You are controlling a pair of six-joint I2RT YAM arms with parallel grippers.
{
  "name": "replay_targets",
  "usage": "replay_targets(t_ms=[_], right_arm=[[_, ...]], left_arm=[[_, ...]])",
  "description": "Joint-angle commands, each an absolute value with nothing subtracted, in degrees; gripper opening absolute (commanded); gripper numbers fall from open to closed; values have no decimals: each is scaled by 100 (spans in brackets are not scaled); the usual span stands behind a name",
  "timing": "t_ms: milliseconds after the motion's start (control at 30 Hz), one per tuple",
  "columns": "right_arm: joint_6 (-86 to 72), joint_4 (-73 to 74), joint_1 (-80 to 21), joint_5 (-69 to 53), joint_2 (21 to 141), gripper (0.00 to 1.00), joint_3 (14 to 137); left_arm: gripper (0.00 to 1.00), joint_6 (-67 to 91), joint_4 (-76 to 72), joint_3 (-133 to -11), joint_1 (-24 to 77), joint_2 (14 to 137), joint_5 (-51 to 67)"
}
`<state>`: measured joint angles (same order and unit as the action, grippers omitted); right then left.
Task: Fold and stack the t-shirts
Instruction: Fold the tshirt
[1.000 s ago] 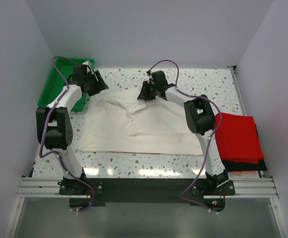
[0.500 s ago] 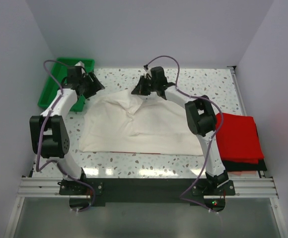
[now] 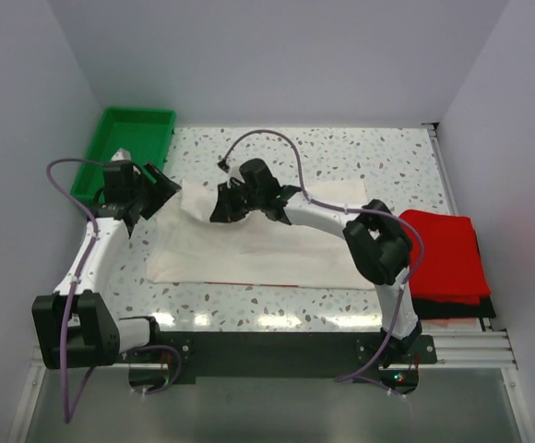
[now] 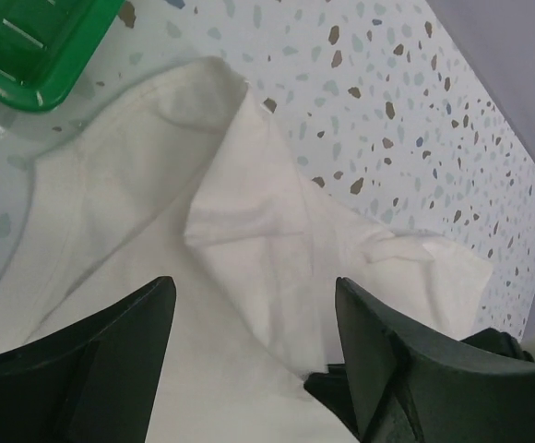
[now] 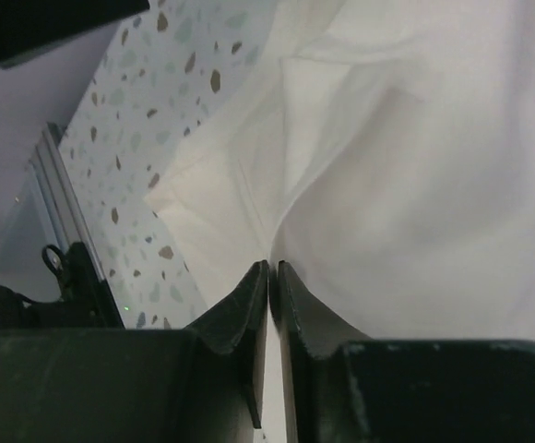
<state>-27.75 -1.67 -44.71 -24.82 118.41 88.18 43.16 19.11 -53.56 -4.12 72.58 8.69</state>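
Where the off-white cloth t-shirt [image 3: 267, 249] lies spread over the middle of the speckled white terrazzo desk [image 3: 378, 157], its long hem runs along the near edge. Its far-left part is bunched up and turned over on itself. The right gripper [image 5: 272, 268] is at that bunched part, arm reaching across from the right side. Its fingers are pressed together, pinching a fold of the off-white cloth t-shirt at the tips. The left gripper [image 4: 254, 286] is just left of it, toward the left edge, over the same turned-over flap. Its fingers are spread wide with only cloth showing below them; cannot tell if they touch it.

The bright red folded cloth t-shirts [image 3: 443, 254] sit stacked at the right edge, toward the near-right corner, apart from the off-white one. A black cloth t-shirt [image 3: 447, 317] is under that stack, showing along its near side. The green plastic tray [image 3: 124, 138] is in the far-left corner, near the left gripper but not touching the off-white cloth.
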Motion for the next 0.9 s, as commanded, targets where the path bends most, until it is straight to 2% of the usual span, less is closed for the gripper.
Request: replay_targets(t_ms=[0, 33, 67, 167, 367, 500, 867], right_arm=[[-2250, -88, -4649, -1979, 11532, 16, 8351], [-2259, -88, -4667, -1951, 11496, 20, 8271], [-2276, -131, -4676, -1916, 11444, 29, 8175], [-2312, -255, -4667, -1679, 11093, 46, 7779], [-2487, -255, -4667, -1108, 10460, 47, 7295], [-2706, -255, -4606, -818, 10178, 47, 7006], [-3006, -264, -4079, -896, 9659, 46, 6548]], left_arm=[[76, 4614, 1583, -4818, -457, 6935, 939], [76, 4632, 1512, -4712, -448, 6908, 1001], [76, 4658, 1433, -4546, -457, 6926, 1045], [76, 4719, 1284, -4229, -448, 6987, 1116], [68, 4922, 1055, -3736, -448, 7163, 932], [60, 4922, 1309, -3718, -440, 7155, 389], [52, 4772, 1046, -3498, -378, 7541, 237]])
